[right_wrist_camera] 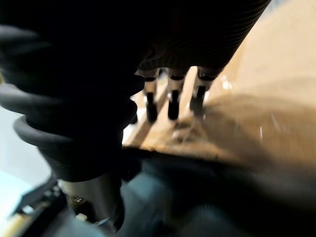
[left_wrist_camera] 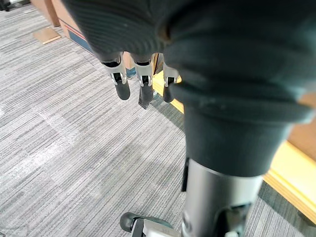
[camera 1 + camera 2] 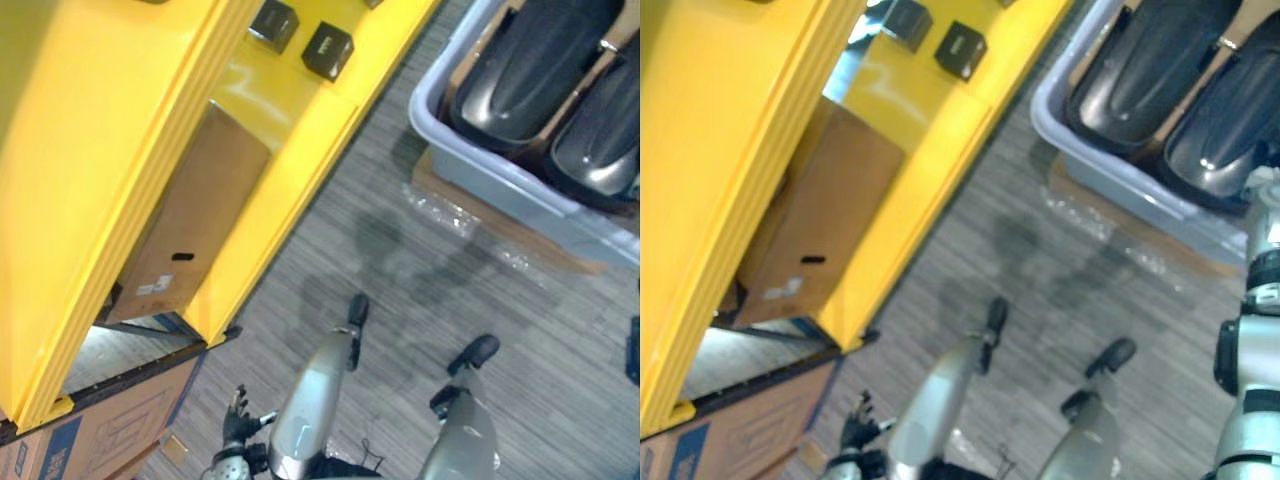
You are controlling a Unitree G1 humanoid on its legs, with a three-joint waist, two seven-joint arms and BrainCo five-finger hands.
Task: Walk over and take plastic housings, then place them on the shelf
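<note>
Both hands are empty. The left hand [image 3: 238, 422] hangs low over the floor [image 3: 400, 280], and its fingers [image 2: 120, 84] are loose and straight, holding nothing. The right hand [image 1: 173, 101] is straight too and holds nothing. It hangs over something brown with clear wrap on it, and I cannot tell for sure what that is.

The housings [image 3: 530, 70] are in the bin [image 3: 430, 115]. They are two big, black, shiny shells lying side by side. The bin sits on a flat card [image 3: 455, 200] on the floor. The shelf [image 3: 290, 130] is the big yellow thing on the other side. It has small black boxes [image 3: 327, 50] on it and a brown box [image 3: 190, 230] lower down.

Here is what I think could go wrong. The housings look smooth and round, so one could slip out of a hand and fall. They look big too, so one hand alone may not hold one well. They lie close together, so pulling one out could drag the other or tip the bin. On the way to the shelf, a long housing could bump its yellow edge. And if a housing is put down too near the small black boxes, it could knock them off.
</note>
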